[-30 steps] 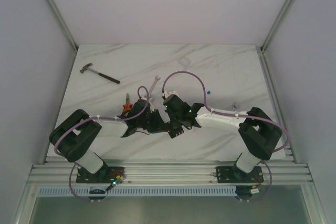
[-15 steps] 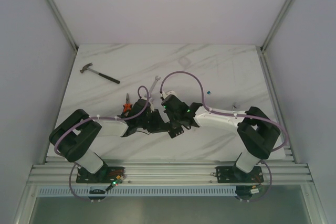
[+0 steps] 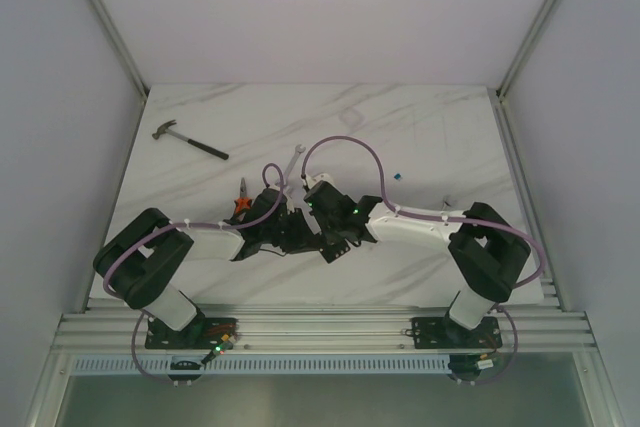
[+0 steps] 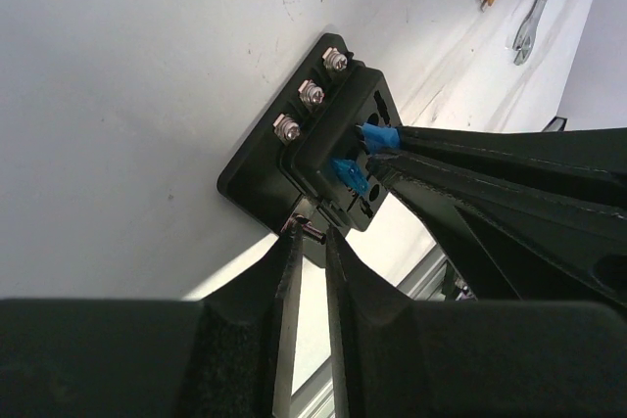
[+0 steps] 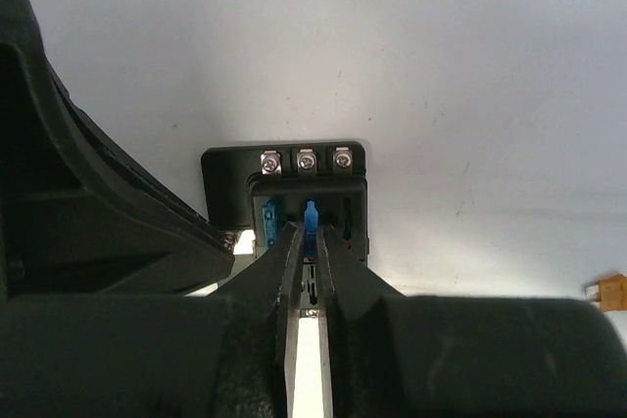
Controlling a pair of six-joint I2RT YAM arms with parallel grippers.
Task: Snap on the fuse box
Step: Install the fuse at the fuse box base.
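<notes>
The fuse box (image 4: 294,159) is a small black block with three screws on its far flange, lying on the white table; it also shows in the right wrist view (image 5: 223,171). My left gripper (image 4: 312,230) is slightly open at the box's near end, its tips by a small metal terminal. My right gripper (image 5: 311,232) is shut on a blue fuse (image 5: 311,214), held upright over the box's middle slot. Another blue fuse (image 5: 268,218) sits in the slot beside it. In the top view both grippers (image 3: 308,231) meet over the box and partly hide it.
A hammer (image 3: 190,140) lies at the far left, a wrench (image 3: 292,161) and orange-handled pliers (image 3: 241,201) behind the left arm. A loose blue fuse (image 3: 398,175) lies at mid right. A loose amber fuse (image 5: 612,290) lies right of the box.
My right arm has shifted slightly left, its fingertips still over the fuse box. My left arm has not visibly moved.
</notes>
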